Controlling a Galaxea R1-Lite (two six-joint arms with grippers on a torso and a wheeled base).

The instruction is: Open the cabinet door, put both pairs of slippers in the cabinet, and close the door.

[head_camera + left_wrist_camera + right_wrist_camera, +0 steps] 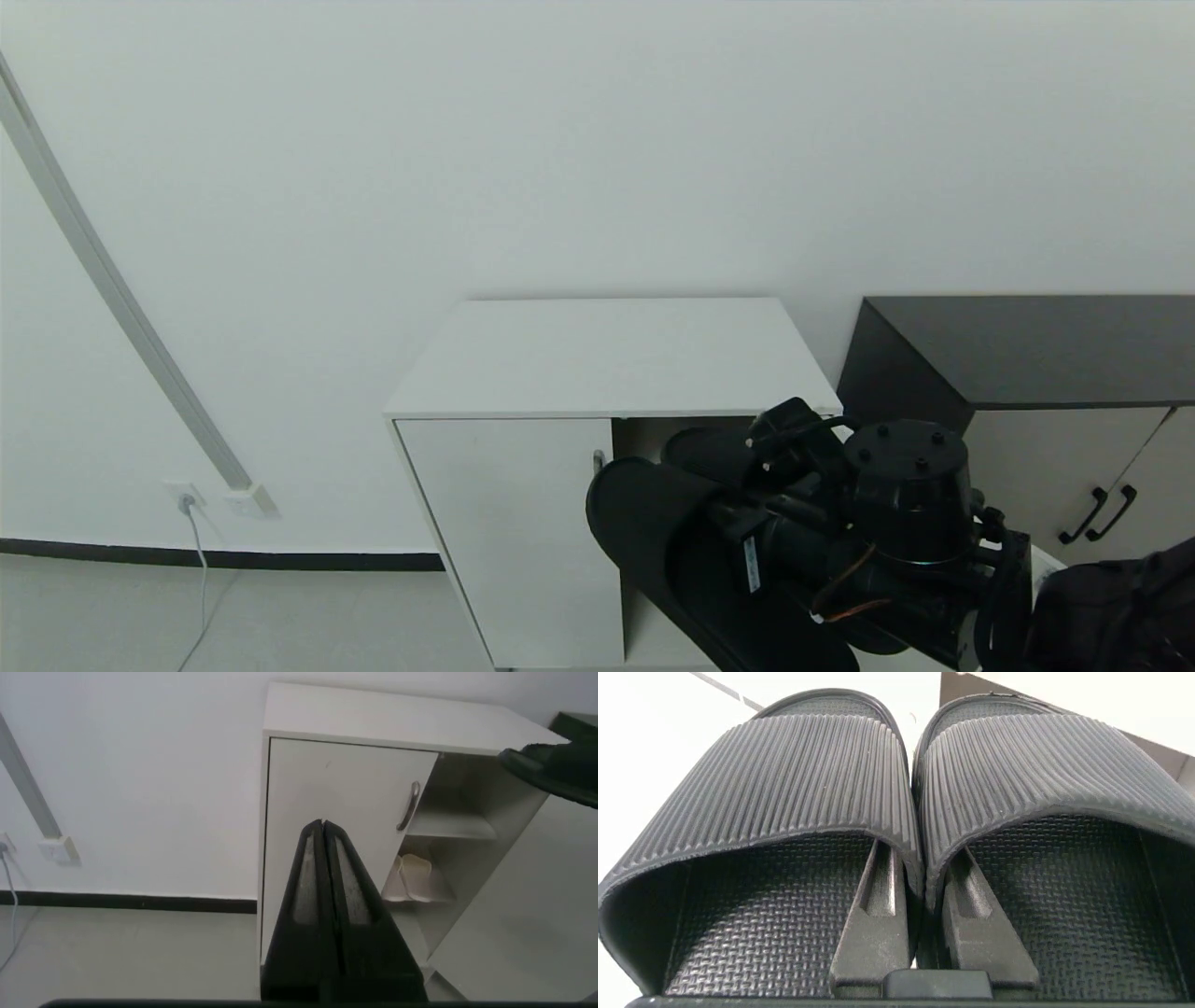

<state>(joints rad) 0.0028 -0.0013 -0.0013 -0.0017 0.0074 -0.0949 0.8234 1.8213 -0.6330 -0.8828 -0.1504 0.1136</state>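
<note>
Slippers [785, 793], black, are clamped by their touching strap walls in the right gripper [918, 877], near the cabinet's [597, 359] open right side. Judged light, rubbery, bendy; ribbed straps are best gripped. Left gripper [323, 829] is closed on nothing.

No text, number or sign can be read on the cabinet [597, 359] or on the black slippers [822, 784]. A small white label [752, 565] is borne by the right arm [906, 504], just beside the slippers, but its print is too small to be made out.
</note>
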